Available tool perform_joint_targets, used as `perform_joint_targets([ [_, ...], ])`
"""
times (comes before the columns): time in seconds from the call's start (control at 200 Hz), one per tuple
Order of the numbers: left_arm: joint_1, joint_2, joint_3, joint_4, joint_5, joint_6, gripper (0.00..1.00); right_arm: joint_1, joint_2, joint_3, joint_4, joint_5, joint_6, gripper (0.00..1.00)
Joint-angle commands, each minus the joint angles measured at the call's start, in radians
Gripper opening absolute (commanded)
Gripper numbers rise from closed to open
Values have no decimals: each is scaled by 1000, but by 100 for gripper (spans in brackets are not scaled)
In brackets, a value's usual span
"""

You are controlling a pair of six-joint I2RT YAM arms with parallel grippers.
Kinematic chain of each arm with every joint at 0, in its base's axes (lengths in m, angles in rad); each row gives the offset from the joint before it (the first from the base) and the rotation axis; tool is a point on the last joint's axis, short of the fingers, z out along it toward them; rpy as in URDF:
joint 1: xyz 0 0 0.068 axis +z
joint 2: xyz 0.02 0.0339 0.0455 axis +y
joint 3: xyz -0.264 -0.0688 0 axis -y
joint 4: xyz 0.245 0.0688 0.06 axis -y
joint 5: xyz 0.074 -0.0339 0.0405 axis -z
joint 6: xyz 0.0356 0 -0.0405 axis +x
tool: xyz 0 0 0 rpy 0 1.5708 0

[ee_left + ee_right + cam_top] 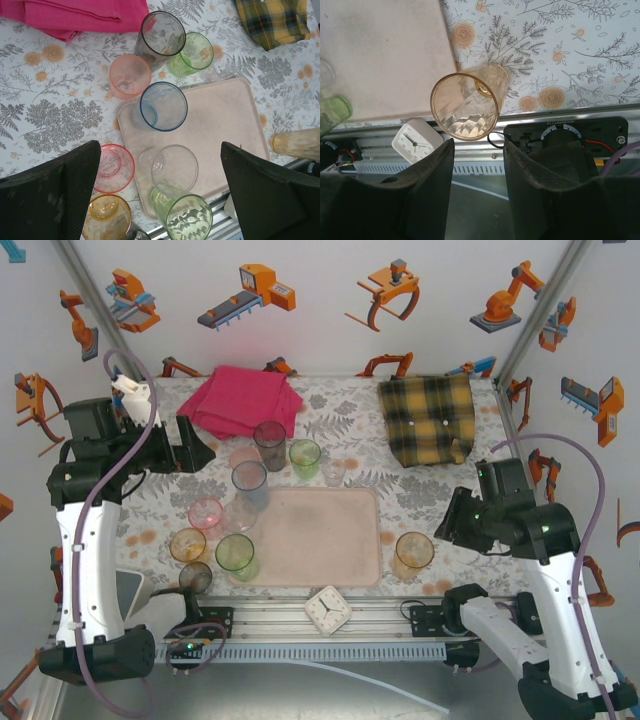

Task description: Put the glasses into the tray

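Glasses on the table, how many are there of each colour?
Pink glasses: 2
Green glasses: 2
Amber glasses: 2
Grey glasses: 2
Clear glasses: 2
Blue glass: 1
Total: 11

Bright, even, diffuse light w/ soft shadows; focus sharp; glints on glasses (465, 107); near fingers (55, 195) dark, blurry.

Glasses (162, 105): transparent, tinted, glossy. Amber glass (465, 102) and near green glass (187, 220) have faceted walls. Tray (225, 115): matt pink, faintly blotchy. Table cover (60, 115): smooth printed sheet. Pink cloth (245, 400) and plaid cloth (428, 418): soft woven fabric. Left gripper (159, 145) pads (75, 185): matt black, fine-textured, scuffed. Clock (415, 142): smooth white plastic. Near rail (280, 625): ribbed bare metal.
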Motion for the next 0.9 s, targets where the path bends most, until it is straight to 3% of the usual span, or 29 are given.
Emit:
perform_joint_targets([
  [0.0, -5, -15, -26, 26, 20, 4, 97, -6, 1, -23, 23, -16, 1, 42],
  [0.29, -5, -31, -42, 27, 1, 6, 97, -6, 70, -121, 48, 39, -37, 41],
  [0.896, -6, -11, -29, 23, 12, -2, 97, -8, 74, -216, 112, -14, -33, 41],
])
